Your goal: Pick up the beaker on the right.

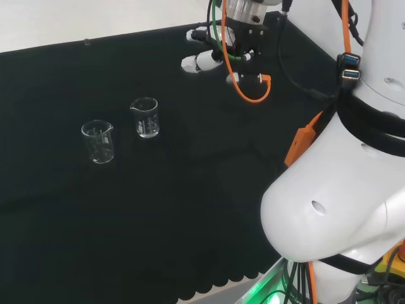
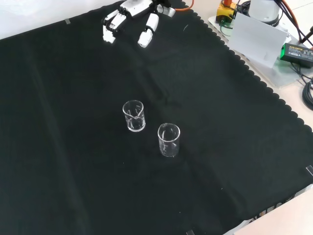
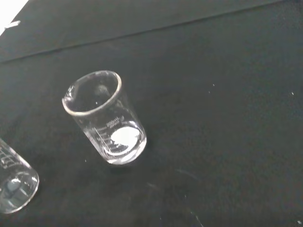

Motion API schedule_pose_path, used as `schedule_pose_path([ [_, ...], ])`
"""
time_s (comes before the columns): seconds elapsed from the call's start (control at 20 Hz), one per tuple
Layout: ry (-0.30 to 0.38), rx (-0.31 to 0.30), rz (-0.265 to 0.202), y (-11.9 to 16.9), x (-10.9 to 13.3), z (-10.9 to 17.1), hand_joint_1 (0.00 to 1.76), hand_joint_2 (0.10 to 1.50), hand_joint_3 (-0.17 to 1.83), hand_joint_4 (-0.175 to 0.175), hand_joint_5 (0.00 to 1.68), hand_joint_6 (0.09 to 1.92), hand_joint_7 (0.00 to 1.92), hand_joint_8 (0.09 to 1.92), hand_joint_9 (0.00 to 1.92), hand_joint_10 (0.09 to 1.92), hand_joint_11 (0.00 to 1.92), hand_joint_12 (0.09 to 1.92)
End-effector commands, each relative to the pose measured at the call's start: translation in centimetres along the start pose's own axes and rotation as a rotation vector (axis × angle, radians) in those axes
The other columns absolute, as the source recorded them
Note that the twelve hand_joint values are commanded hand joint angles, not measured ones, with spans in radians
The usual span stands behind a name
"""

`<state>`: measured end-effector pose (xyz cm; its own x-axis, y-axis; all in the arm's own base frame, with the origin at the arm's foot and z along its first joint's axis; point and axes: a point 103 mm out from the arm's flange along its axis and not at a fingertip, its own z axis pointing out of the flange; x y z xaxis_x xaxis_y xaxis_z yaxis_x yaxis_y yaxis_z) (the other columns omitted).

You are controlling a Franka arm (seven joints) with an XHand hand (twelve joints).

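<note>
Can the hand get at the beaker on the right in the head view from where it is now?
Probably yes. The hand hangs open, apart from the right beaker, with bare black cloth between them. The other beaker stands on its far side from the hand, with a gap between, so nothing blocks the approach.

From the wrist camera I see one clear beaker (image 3: 105, 118) standing upright on the black cloth (image 3: 222, 94), its spout at the rim. Near it, a second beaker (image 3: 14, 182) is cut by the picture's edge.
</note>
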<state>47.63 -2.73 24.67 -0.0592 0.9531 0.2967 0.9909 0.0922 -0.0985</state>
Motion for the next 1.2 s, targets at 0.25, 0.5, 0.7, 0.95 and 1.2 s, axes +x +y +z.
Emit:
schedule_pose_path([
  [0.25, 0.152, 0.005, -0.147, 5.1, -1.2, 6.8, 0.76, 0.66, 0.58, -0.043, 0.24, 0.09, 0.15, 0.48, 0.17, 0.65, 0.00, 1.04],
  [0.5, 0.172, 0.012, -0.206, 6.1, -0.5, 8.9, 0.76, 0.62, 0.63, -0.043, 0.25, 0.09, 0.15, 0.53, 0.17, 0.66, 0.00, 0.99],
  [0.7, 0.186, 0.049, -0.245, 7.1, 0.5, 10.0, 0.75, 0.60, 0.64, -0.044, 0.25, 0.09, 0.17, 0.55, 0.19, 0.67, 0.00, 0.96],
  [0.95, 0.210, 0.099, -0.281, 7.7, 1.3, 11.6, 0.74, 0.59, 0.64, -0.044, 0.25, 0.09, 0.17, 0.55, 0.19, 0.67, 0.00, 0.96],
  [1.2, 0.240, 0.130, -0.296, 7.6, 1.7, 13.3, 0.74, 0.57, 0.64, -0.044, 0.25, 0.09, 0.17, 0.56, 0.19, 0.67, 0.00, 0.95],
])
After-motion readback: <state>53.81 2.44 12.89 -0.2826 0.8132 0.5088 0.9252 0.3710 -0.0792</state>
